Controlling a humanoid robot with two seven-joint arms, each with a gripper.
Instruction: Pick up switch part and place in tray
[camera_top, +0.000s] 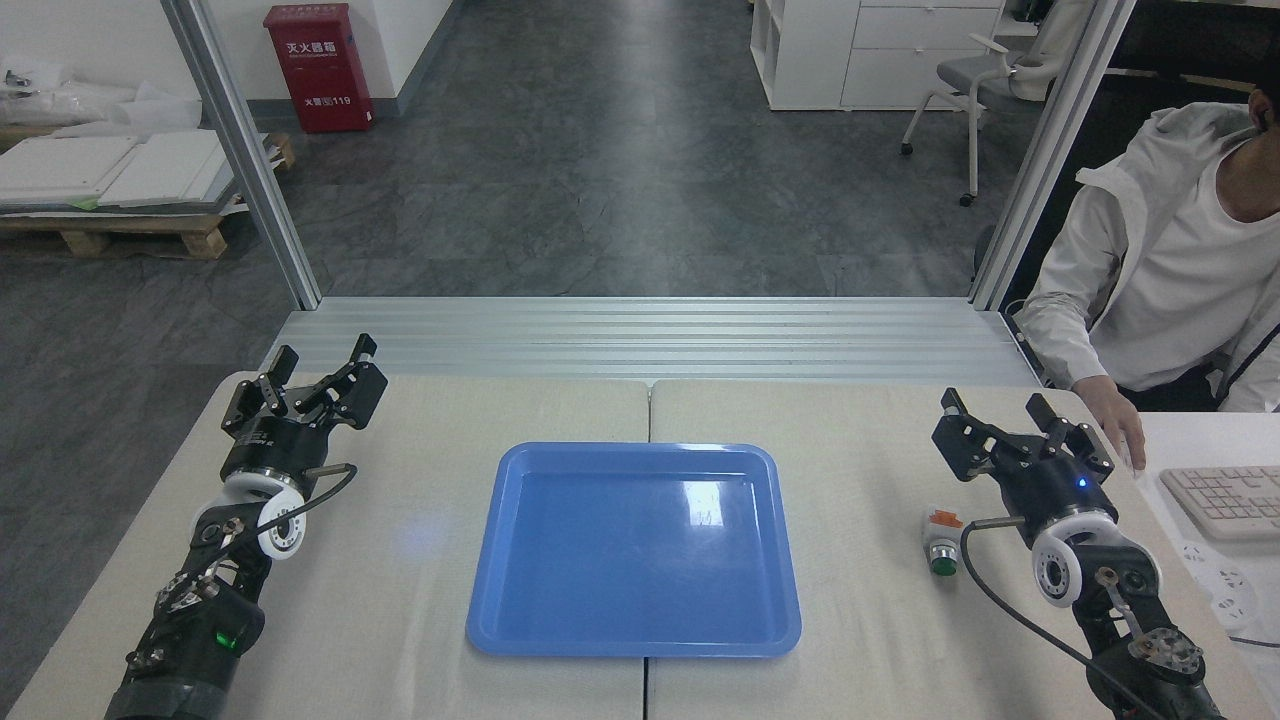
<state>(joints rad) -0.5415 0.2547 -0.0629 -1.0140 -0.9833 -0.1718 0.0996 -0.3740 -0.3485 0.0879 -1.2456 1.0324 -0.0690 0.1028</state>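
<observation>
At the far left of the cloth-covered beige worktop (420, 560), the robot's black left gripper (318, 372) rests near the back edge. Its fingers (362, 350) are spread apart and hold nothing. It sits well apart from everything the task concerns.

In the middle lies the large glossy blue plastic tray (634, 640), rectangular with rounded corners and a low raised rim. Its floor is bare; only a ceiling reflection shows on it, so nothing has been delivered.

Right of the tray, on the open worktop, lies the small switch part (940, 545): a white and silver cylinder on its side, with the orange-and-white block toward the back and the round green button toward the robot. It is near the tray's right rim but clearly outside it.

Just beside the part, further right and back, is the black right gripper (995, 418). Its fingers (950, 402) are wide open and empty, pointing away from the robot, and not touching the part.

At the right edge a seated person in a white jacket rests a hand (1118, 425) by a pale keyboard (1220, 500).

By this view the task is at its very start. The approach, grasp, carry and release all remain, and the right arm looks the better placed to do them.
</observation>
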